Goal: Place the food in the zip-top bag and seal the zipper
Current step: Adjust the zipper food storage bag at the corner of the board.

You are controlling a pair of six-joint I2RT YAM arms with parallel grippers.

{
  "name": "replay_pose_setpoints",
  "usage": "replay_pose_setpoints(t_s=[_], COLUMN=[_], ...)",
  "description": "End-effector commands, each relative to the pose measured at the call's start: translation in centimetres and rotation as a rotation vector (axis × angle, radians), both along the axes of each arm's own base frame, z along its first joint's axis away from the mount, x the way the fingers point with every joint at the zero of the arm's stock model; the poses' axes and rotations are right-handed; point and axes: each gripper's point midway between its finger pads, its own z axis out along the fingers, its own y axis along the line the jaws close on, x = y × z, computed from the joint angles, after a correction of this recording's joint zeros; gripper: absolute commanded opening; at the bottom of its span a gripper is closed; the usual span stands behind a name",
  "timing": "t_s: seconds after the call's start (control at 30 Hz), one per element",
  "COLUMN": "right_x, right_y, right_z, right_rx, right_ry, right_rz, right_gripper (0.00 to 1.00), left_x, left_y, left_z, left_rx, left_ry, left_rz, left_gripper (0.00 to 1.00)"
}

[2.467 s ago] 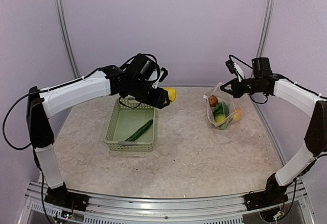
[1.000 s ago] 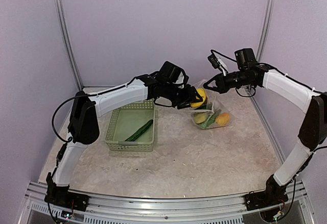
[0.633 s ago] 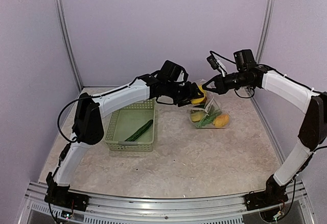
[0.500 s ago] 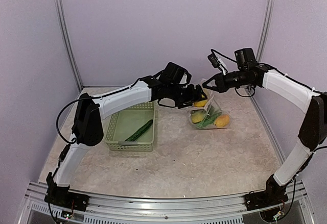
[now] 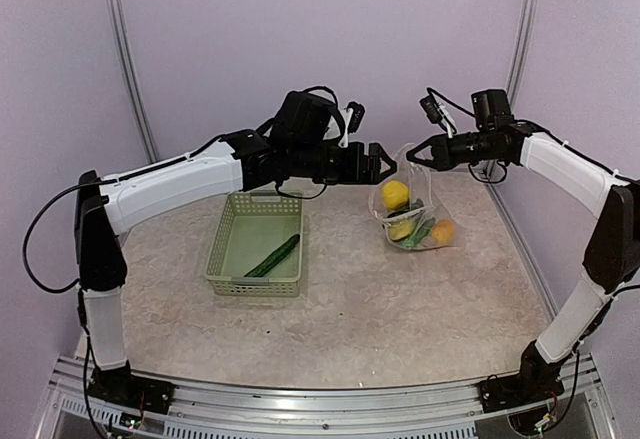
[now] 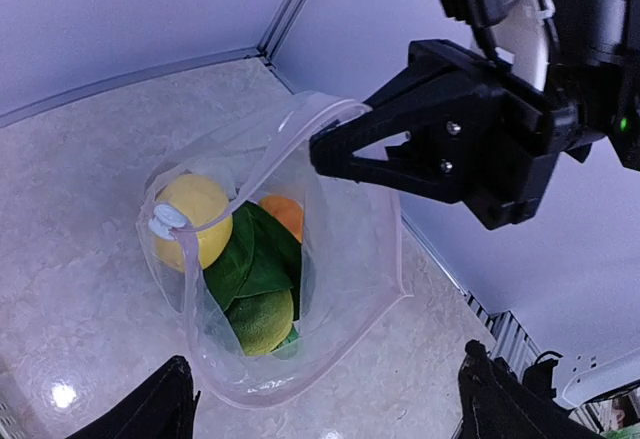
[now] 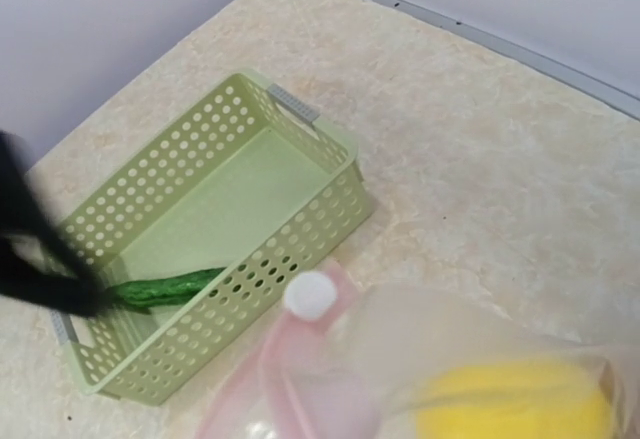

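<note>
The clear zip-top bag [image 5: 412, 215] hangs open-mouthed with its base on the table. My right gripper [image 5: 410, 156] is shut on its rim and also shows in the left wrist view [image 6: 320, 146]. The pale pinkish zipper [image 6: 268, 155] is open, with a white slider [image 6: 168, 221] on it. Inside lie a yellow lemon [image 5: 396, 195], an orange piece [image 5: 441, 231], green leaves [image 6: 255, 254] and a yellow-green fruit [image 6: 260, 321]. My left gripper [image 5: 382, 162] is open and empty, just left of and above the bag's mouth. A long green cucumber [image 5: 272, 256] lies in the basket.
The pale green slatted basket [image 5: 228, 259] stands left of the bag, under my left arm, and shows in the right wrist view [image 7: 330, 174]. Purple walls with metal posts close the back and sides. The marbled table runs toward the near metal rail.
My left gripper carried a yellow lemon from over the basket to the bag, let it go inside, and drew back up and left, open. My right gripper kept hold of the rim.
</note>
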Motion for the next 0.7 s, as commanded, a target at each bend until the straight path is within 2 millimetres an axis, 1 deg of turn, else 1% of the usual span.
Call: replay_pose_setpoints(t_s=[0.0,0.1,0.13,0.23,0.33,0.37,0.47,0.5,0.53,0.6,0.67], right_x=[-0.1,-0.5,-0.6,-0.7,-0.8,-0.8,-1.0,-1.0,-1.1,-1.1,-0.5], right_y=[0.1,0.2,0.3,0.4,0.4,0.4,0.3,0.3,0.3,0.3,-0.2], right_z=[-0.6,-0.8,-0.9,-1.4,-2.2,-2.4,-3.2,-3.5,-3.6,-3.7,-3.9], right_rx=[0.009,0.019,0.021,0.021,0.015,0.015,0.015,0.015,0.015,0.012,-0.018], right_ry=[-0.019,-0.029,-0.03,-0.021,-0.014,-0.013,-0.007,-0.004,-0.004,-0.005,-0.02], right_rz=[0.027,0.047,0.05,0.059,0.062,0.062,0.062,0.061,0.061,0.061,0.028], right_gripper=[0.0,0.0,0.0,0.0,0.0,0.0,0.0,0.0,0.0,0.0,0.0], left_x=[-0.6,-0.3,-0.4,-0.4,0.2,0.4,1.1,1.4,1.7,2.1,2.6], left_y=[2.0,2.7,2.3,1.3,0.9,0.6,0.2,-0.1,-0.2,-0.4,-0.4], left_z=[-0.1,-3.6,-4.8,-7.4,-8.6,-9.4,-10.4,-11.3,-11.7,-12.6,-12.5], left_rx=[0.05,0.073,0.067,0.064,0.074,0.087,0.102,0.11,0.108,0.104,0.087], left_ry=[-0.029,0.086,0.129,0.222,0.25,0.261,0.292,0.314,0.329,0.36,0.364], left_rz=[0.092,0.151,0.139,0.133,0.154,0.158,0.162,0.163,0.168,0.167,0.169], left_gripper=[0.83,0.73,0.71,0.66,0.63,0.62,0.55,0.53,0.48,0.31,0.17])
